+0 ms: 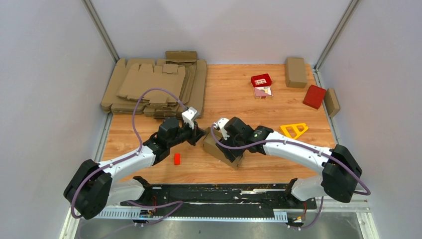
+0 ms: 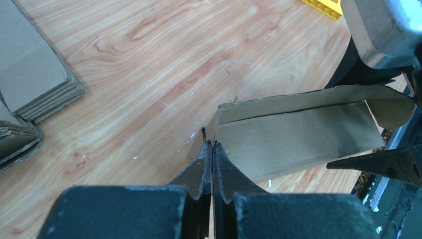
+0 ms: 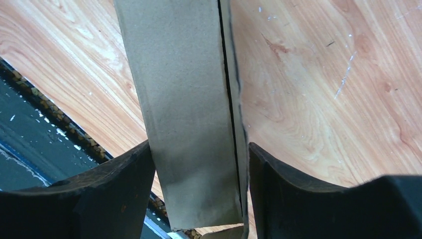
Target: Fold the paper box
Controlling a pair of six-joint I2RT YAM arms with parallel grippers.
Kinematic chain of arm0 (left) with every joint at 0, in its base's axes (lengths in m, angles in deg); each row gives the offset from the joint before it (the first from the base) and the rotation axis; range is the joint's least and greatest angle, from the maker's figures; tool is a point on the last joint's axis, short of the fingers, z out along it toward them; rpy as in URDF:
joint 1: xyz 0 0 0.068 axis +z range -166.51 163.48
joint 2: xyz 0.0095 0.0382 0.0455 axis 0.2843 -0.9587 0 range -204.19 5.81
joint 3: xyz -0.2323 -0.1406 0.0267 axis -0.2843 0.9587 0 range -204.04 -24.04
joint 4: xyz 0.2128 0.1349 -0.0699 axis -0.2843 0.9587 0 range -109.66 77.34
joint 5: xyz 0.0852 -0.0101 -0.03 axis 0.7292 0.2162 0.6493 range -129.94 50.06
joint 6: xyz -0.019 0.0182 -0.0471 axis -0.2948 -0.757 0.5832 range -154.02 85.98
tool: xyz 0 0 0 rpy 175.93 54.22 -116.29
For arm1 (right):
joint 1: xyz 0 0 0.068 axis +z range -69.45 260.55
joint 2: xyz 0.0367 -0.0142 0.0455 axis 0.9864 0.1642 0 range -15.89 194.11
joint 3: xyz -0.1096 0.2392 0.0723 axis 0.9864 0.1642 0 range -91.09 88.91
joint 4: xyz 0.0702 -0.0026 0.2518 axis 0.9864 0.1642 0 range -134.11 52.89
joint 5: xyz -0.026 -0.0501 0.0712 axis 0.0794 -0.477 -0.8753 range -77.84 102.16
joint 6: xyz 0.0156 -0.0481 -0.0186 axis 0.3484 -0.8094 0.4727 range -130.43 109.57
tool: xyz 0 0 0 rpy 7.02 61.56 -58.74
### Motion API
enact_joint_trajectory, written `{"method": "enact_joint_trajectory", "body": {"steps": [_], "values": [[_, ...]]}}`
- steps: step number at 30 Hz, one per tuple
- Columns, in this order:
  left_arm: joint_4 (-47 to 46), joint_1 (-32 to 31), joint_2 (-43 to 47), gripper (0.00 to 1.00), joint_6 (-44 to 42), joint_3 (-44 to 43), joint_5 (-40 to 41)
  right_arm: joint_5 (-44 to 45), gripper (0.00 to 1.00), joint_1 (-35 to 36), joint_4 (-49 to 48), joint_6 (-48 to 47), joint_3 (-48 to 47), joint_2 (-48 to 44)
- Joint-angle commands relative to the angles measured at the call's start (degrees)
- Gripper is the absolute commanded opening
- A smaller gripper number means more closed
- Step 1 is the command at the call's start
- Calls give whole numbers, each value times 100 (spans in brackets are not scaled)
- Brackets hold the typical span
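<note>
The paper box [image 1: 211,143] is a brown, partly folded oblong carton lying between the two arms near the table's front. In the left wrist view its open trough [image 2: 298,134] faces me, with a long wall standing and a rounded end flap at the far right. My left gripper [image 2: 212,144] is shut, its tips against the near end corner of the paper box; a small flap lies just left of them. I see no cardboard between the fingers. My right gripper [image 3: 199,145] is open and straddles the paper box [image 3: 184,99], with a slim gap at the right finger.
A stack of flat cardboard sheets [image 1: 154,87] fills the back left. A small red block [image 1: 176,159] lies by the left arm, and a yellow triangular frame [image 1: 293,130] lies behind the right arm. Red boxes [image 1: 314,96] and folded cartons [image 1: 295,72] stand back right. A black rail [image 1: 219,191] runs along the near edge.
</note>
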Motion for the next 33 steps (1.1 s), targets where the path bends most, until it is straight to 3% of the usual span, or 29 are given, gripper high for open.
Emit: {"method": "enact_joint_trajectory", "body": {"steps": [1,14,22,27,29,33], "values": [[490,-65,-88,0,-190,-57,120,256,66,-34,-164,17,-132,-119],[613,-269,67,0,-43,183,253,374,66,-43,-65,117,-140,-225],[745,-374,257,0,91,373,456,504,86,-35,218,373,-96,-472],[918,-403,251,0,81,323,745,360,100,-34,313,900,213,-1172],[941,-403,287,0,83,319,783,581,100,-34,458,1218,356,-1506],[949,-420,401,0,92,341,878,917,90,-43,764,2096,634,-2066]]}}
